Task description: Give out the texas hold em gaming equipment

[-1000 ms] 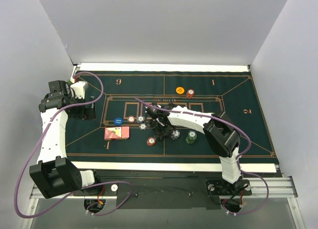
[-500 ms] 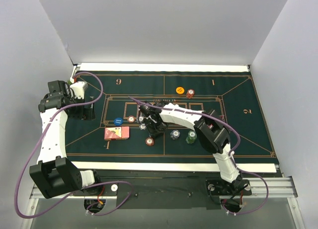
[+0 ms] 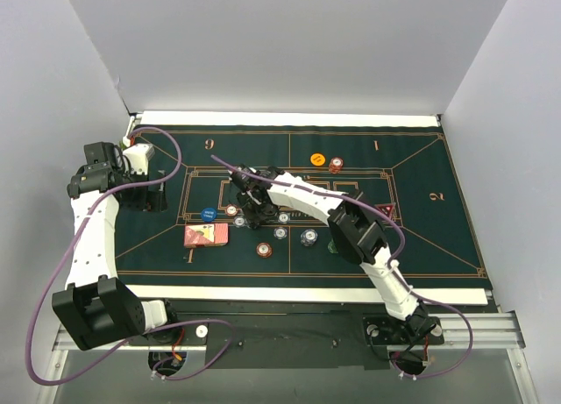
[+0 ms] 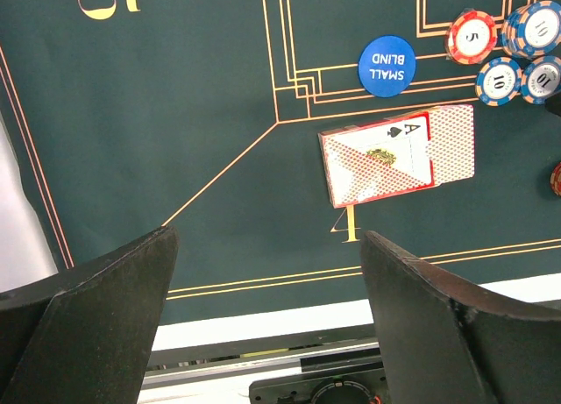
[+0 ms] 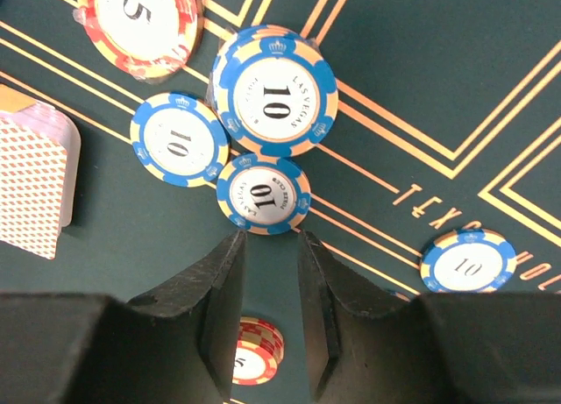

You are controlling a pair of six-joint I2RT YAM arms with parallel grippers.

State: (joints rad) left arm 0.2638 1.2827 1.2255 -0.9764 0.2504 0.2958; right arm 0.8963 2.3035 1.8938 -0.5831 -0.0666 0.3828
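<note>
My right gripper [image 3: 251, 206] hovers over a cluster of blue 10 chips, its jaws a narrow gap apart and empty [image 5: 270, 242]. Just beyond its tips lies a blue chip [image 5: 263, 194], then another [image 5: 180, 139] and a blue stack [image 5: 273, 90]. A red 5 chip [image 5: 140, 18] lies farther off. Below the jaws is a red chip [image 5: 254, 351]. The red-backed cards [image 3: 206, 235] lie by the blue small-blind disc [image 3: 209, 214]. An ace lies face up on them [image 4: 386, 154]. My left gripper [image 3: 145, 180] is wide open and empty [image 4: 267, 237], at the mat's left side.
An orange disc [image 3: 318, 159] and a red chip stack [image 3: 336, 165] sit at the back. A red triangular marker [image 3: 383, 211] lies to the right. A red chip [image 3: 264, 249], a blue chip [image 3: 308, 237] and a green chip [image 3: 334, 244] lie near the middle of the mat [image 3: 438, 237].
My right gripper has moved up and to the left, from the chips near the middle to the chip cluster by the small-blind disc. The left arm has not moved.
</note>
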